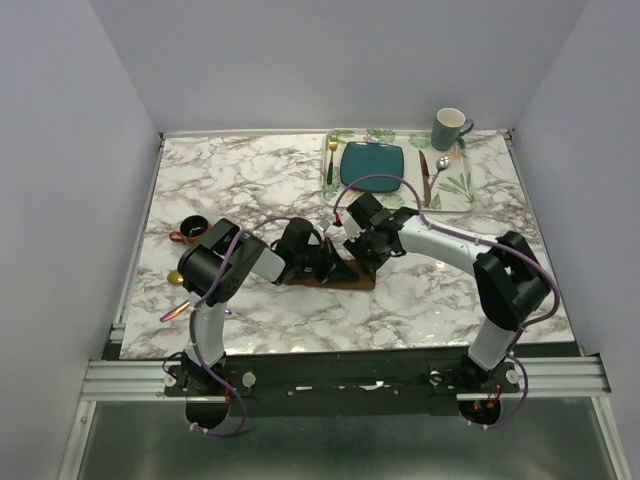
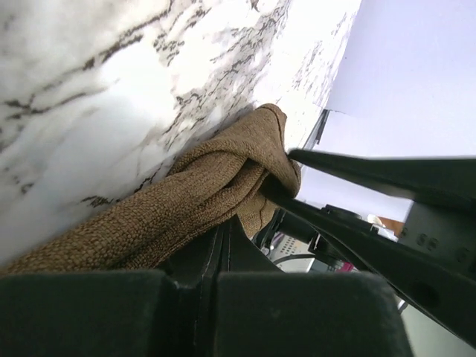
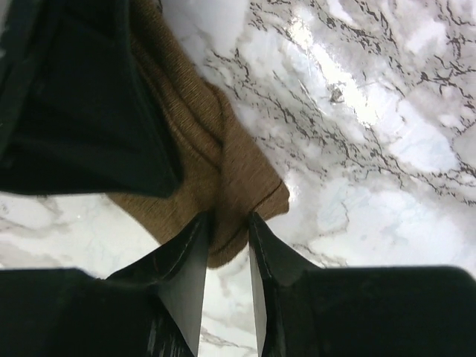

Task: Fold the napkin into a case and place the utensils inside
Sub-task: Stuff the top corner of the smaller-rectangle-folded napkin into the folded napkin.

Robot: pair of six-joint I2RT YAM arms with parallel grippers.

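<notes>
The dark brown napkin lies bunched into a narrow strip on the marble table, between the two arms. My left gripper is down on its right part. In the left wrist view the jaws are pressed together at a gathered fold of the napkin, with the left gripper right at the cloth. My right gripper is on its right end. In the right wrist view the right gripper has narrow jaws with a ridge of the napkin between them. An iridescent utensil and a golden spoon bowl lie at the left edge, partly hidden by the left arm.
A leaf-printed placemat at the back right holds a teal plate, a gold fork, a dark knife, a spoon and a grey mug. A brown mug sits by the left arm.
</notes>
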